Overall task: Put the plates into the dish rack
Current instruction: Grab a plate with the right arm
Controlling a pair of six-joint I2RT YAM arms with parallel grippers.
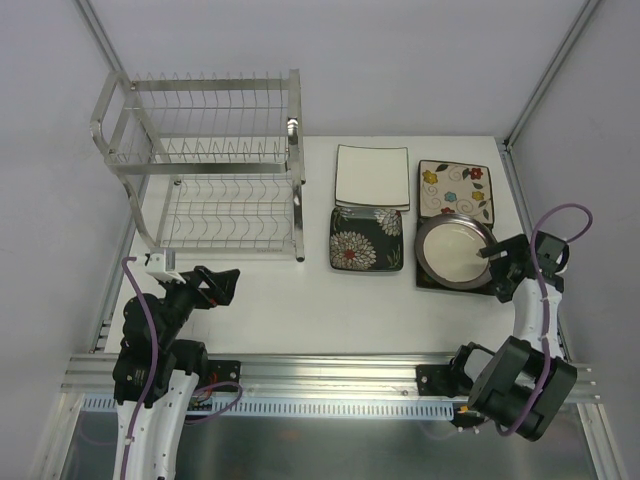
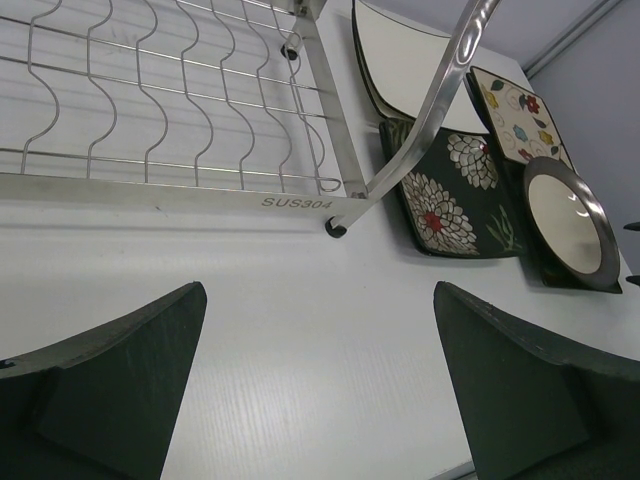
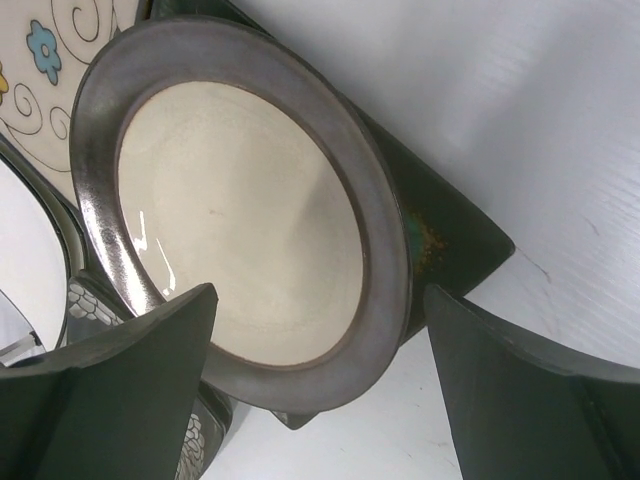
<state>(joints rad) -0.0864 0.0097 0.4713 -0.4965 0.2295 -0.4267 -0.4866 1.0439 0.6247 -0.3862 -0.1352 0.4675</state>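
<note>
Five plates point(image 1: 372, 178) lie right of the rack point(image 1: 200, 160). Left gripper point(image 1: 222, 283) and right gripper point(image 1: 492, 253) gape wide, empty, the right over the round plate point(image 1: 452, 250). Risk: a shallow rim pinch may slip.

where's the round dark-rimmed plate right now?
Top view, right side: round plate lies on the dark square plate, right of the chrysanthemum plate, right tool open at its rim.
</note>
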